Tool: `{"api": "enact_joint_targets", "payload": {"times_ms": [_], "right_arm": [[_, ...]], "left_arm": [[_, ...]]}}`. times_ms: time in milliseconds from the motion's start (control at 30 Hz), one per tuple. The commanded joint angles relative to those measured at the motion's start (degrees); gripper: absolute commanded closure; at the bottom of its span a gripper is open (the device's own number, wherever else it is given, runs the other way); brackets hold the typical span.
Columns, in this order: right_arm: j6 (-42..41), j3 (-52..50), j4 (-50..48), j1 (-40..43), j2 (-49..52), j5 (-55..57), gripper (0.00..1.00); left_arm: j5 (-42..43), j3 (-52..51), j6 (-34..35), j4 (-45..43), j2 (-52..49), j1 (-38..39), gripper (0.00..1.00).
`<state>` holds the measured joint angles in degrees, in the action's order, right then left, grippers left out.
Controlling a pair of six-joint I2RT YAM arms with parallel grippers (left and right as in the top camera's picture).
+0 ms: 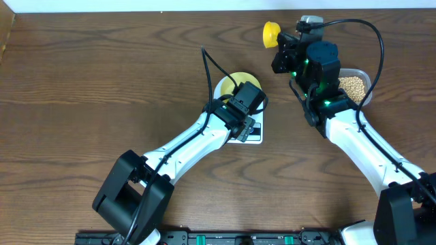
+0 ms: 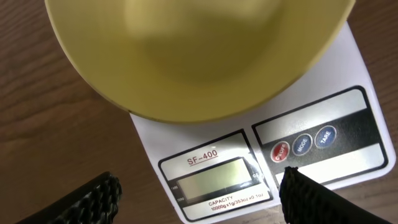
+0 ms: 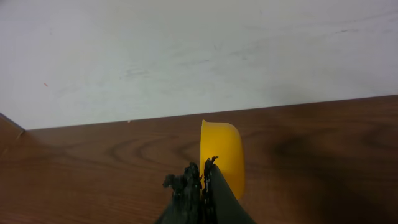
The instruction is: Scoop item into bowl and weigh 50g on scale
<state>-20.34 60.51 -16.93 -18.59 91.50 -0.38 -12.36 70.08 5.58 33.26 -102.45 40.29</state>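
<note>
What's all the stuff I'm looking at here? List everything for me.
bowl: one, pale yellow, sitting on the scale
scale: one, white, on the table
scoop: one, bright yellow, near the table's far edge, held up
container: one, clear, right side of the table
beans: many, beige, inside the container
table: one, dark brown wood
wall: one, white, behind the table
left hand: one, black, open above the scale's display
right hand: one, black, shut on the scoop

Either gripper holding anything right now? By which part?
Right gripper is shut on the yellow scoop, gripped at the end behind its cup. Left gripper hangs open over the scale, holding nothing.
</note>
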Motion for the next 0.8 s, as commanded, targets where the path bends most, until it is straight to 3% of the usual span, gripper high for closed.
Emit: {"api": "enact_joint_targets", "payload": {"times_ms": [0,767], "right_arm": [[0.70,0.98,0.07,0.70,0.39,0.42,0.99],[0.68,0.98,-0.42,0.70,0.39,0.44,0.99]], "left_arm": [[-1.11,-0.66,0.70,-0.70,-0.55,0.04,0.16],[-4.96,-3.23,0.04,-4.66,-0.55,0.81,0.16]]}}
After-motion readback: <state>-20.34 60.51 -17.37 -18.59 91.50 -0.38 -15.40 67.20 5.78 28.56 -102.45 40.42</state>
